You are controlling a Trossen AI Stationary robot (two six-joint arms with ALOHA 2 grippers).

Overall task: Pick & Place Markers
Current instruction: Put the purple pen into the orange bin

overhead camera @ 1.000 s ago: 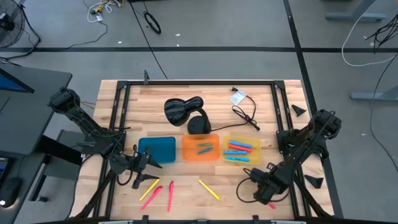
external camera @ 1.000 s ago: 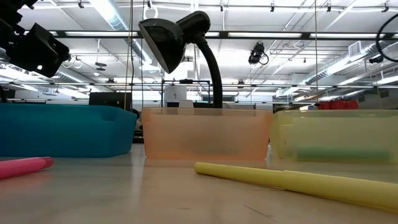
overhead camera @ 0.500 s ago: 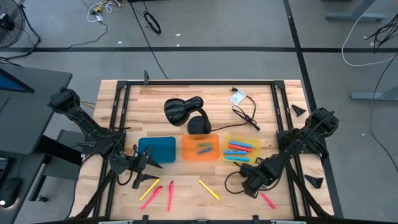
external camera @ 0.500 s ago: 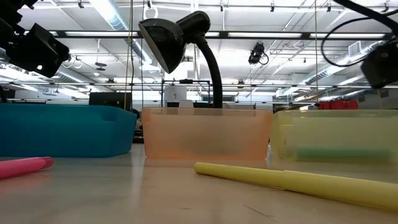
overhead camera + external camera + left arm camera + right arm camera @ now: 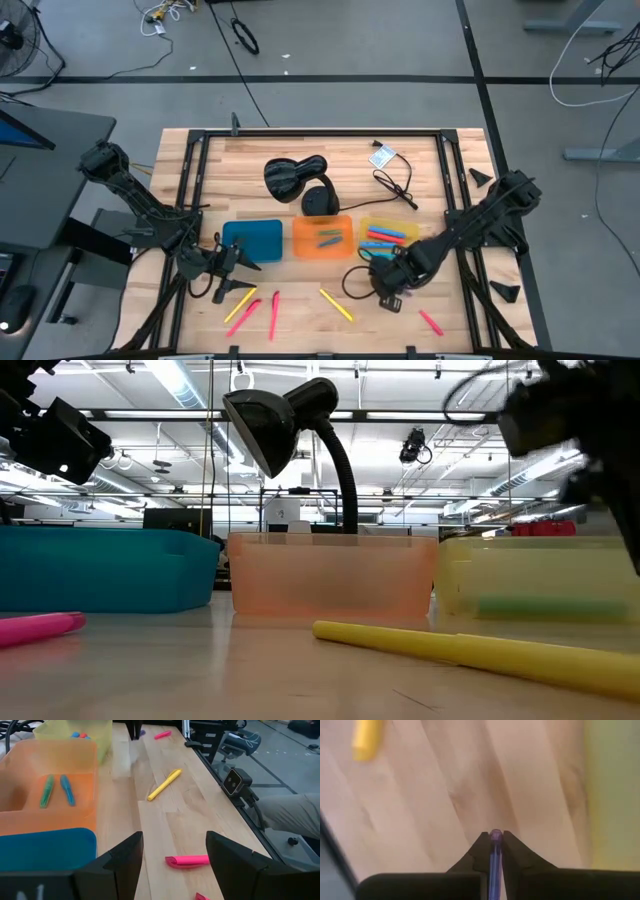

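Observation:
My right gripper (image 5: 388, 290) hangs over the wood in front of the yellow tray (image 5: 405, 250), shut on a thin purple marker (image 5: 494, 851). My left gripper (image 5: 172, 860) is open and waits at the blue tray's (image 5: 252, 240) near edge, above a pink marker (image 5: 187, 861). Loose markers lie flat on the table: a yellow one (image 5: 337, 305), a pink one (image 5: 430, 321), and a yellow and two pink ones (image 5: 274, 312) near the left gripper. The orange tray (image 5: 300, 245) holds a green and a blue marker (image 5: 56, 790). Several markers lie in the yellow tray. My right gripper pinches the purple marker between its two fingers, with the marker lying along the fingers. The marker's end (image 5: 495, 835) shows at the fingertips (image 5: 481, 849). The marker is lifted clear of the table.
A black desk lamp (image 5: 300, 182) stands behind the trays, its cable (image 5: 395, 185) trailing toward the far right. A black cable (image 5: 355, 282) loops beside my right gripper. Bare wood lies between the loose markers and the trays.
My right gripper has travelled from the table's near right corner toward the left and slightly far, ending in front of the yellow tray. A pink marker stays on the table where the gripper was. The left arm has kept still.

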